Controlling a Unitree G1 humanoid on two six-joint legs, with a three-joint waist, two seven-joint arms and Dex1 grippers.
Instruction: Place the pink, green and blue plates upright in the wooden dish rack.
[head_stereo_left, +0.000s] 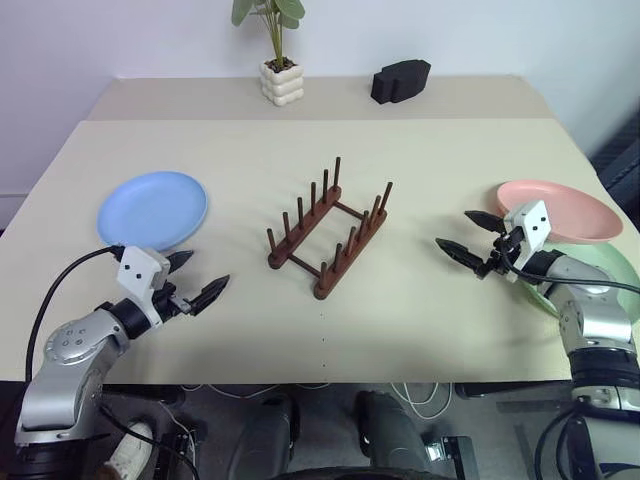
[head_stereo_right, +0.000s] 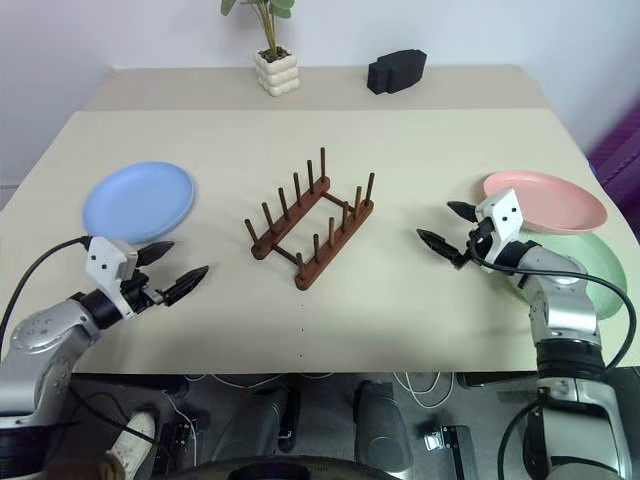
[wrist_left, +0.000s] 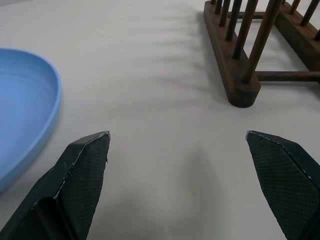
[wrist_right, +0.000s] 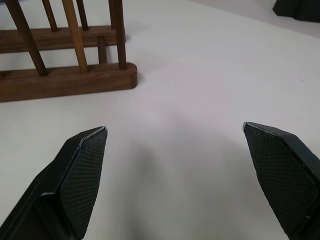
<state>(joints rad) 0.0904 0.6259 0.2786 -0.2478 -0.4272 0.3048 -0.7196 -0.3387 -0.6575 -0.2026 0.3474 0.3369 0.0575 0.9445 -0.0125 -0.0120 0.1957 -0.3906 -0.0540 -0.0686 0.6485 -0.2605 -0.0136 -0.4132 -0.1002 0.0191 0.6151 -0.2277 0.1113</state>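
1. Nothing of the task is done yet as far as the views show: the wooden dish rack (head_stereo_left: 328, 236) stands empty in the middle of the table (head_stereo_left: 330, 140), every peg bare, with no plate between its two rails.
2. The blue plate (head_stereo_left: 153, 209) lies flat on the table on the robot's left, well apart from the rack. In the left wrist view its rim curves beside the left claw's own fingers (wrist_left: 82, 176), near but not touching them.
3. The pink plate (head_stereo_left: 560, 210) lies flat on the robot's right, resting partly on top of the green plate (head_stereo_right: 590, 262), which shows beneath it and behind the right arm.
4. The left gripper (head_stereo_left: 196, 278) hovers just over the table beside the blue plate, its two fingers spread wide and pinching nothing.
5. The right gripper (head_stereo_left: 470, 237) hangs between the rack and the pink plate, fingers likewise spread wide and empty, pointing toward the rack.
6. All three placements are left to do: each plate must be picked up, tipped on edge and set between pegs.
7. A potted plant (head_stereo_left: 279, 60) and a black block (head_stereo_left: 401, 80) sit at the far edge, clear of the work.
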